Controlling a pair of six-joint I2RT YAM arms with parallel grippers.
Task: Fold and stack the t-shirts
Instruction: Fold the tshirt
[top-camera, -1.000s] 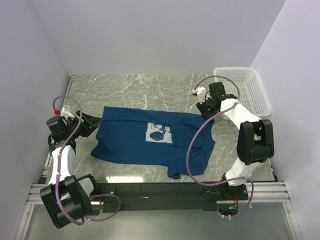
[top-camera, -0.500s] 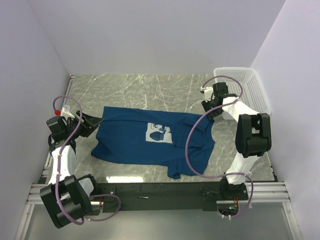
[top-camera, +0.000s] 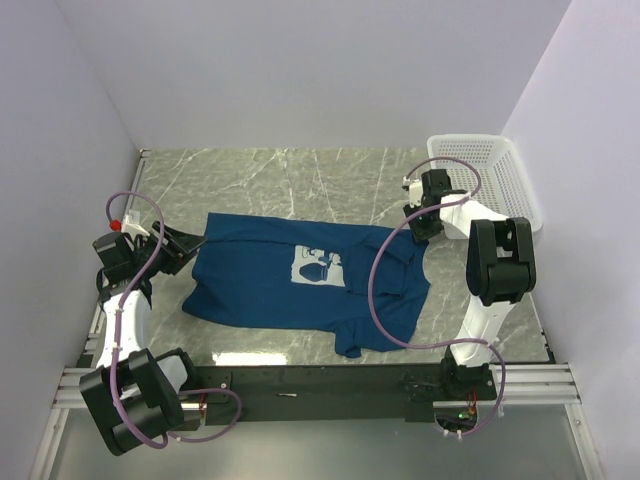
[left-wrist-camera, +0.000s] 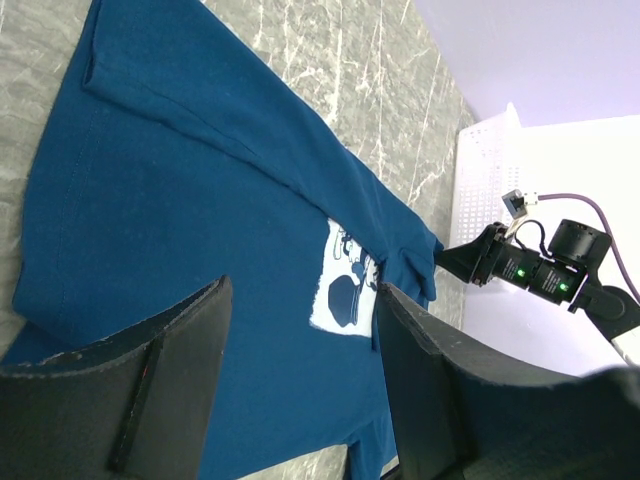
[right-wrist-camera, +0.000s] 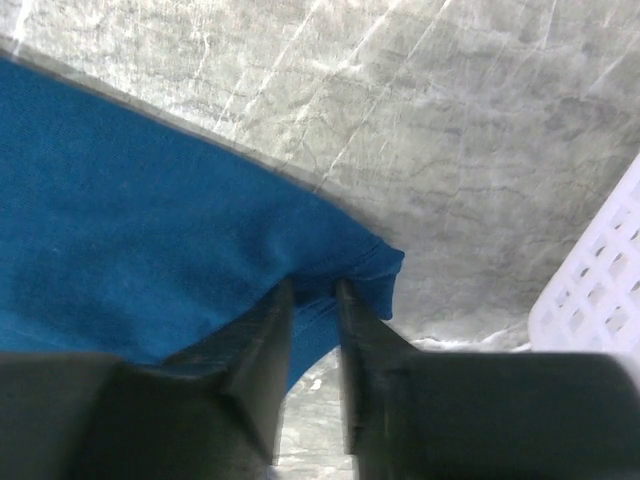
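t-shirt (top-camera: 265, 290) spread flat on the table (top-camera: 300, 175), print up | right gripper (right-wrist-camera: 313, 290) closing on its far right corner, we judge to draw a fold across | left gripper (left-wrist-camera: 305, 290) gaping at the left edge, gripping nothing

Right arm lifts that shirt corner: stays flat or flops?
Probably flops: the t-shirt lies limp, creased, bunched at the right gripper. Likely light, being thin cloth. It should slide easily on the smooth table.
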